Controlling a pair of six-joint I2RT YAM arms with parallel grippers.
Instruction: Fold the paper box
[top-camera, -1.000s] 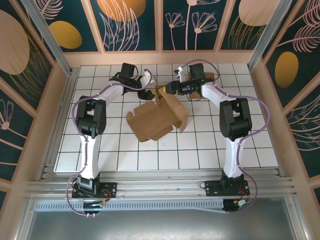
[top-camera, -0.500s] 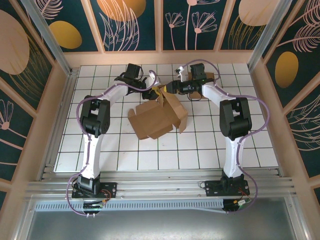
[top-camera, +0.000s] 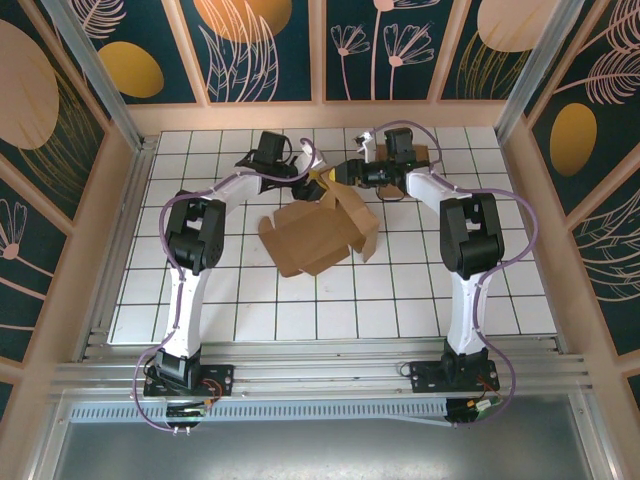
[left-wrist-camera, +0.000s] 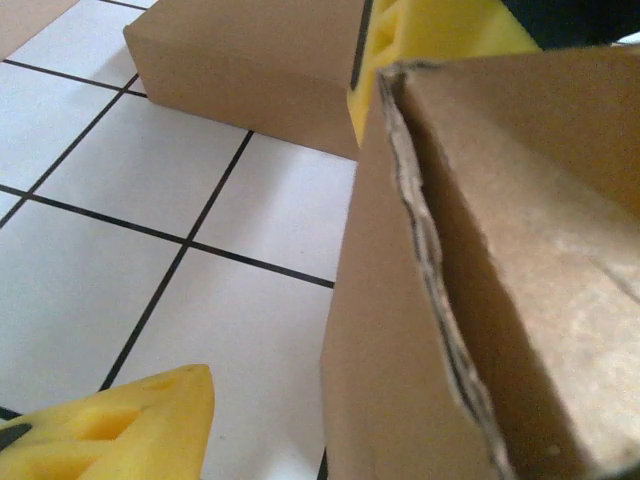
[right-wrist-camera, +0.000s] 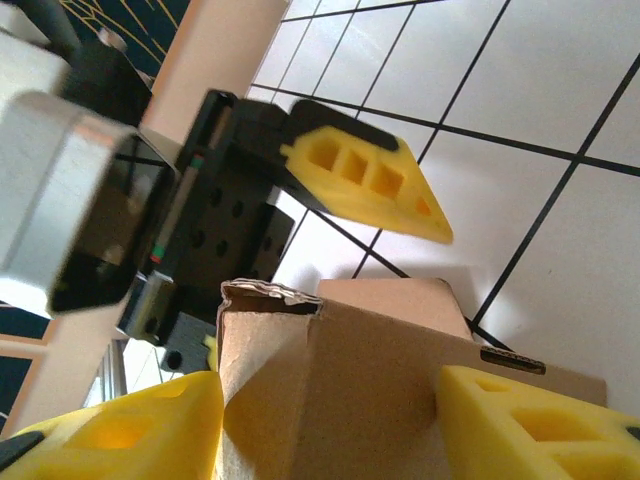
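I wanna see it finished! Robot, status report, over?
Left tool open, straddling box edge. Right tool part open on box. Box partly folded. Tools crowd each other.

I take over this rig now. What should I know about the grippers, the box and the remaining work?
Left gripper: open, fingers on either side of the raised far flap, not clamped.
Right gripper: part open on the paper box at that same far end.
Box: mid-table, only partly formed, flaps spread.
Done: far flap stands up.
Left: fold the other flaps in and close the box.
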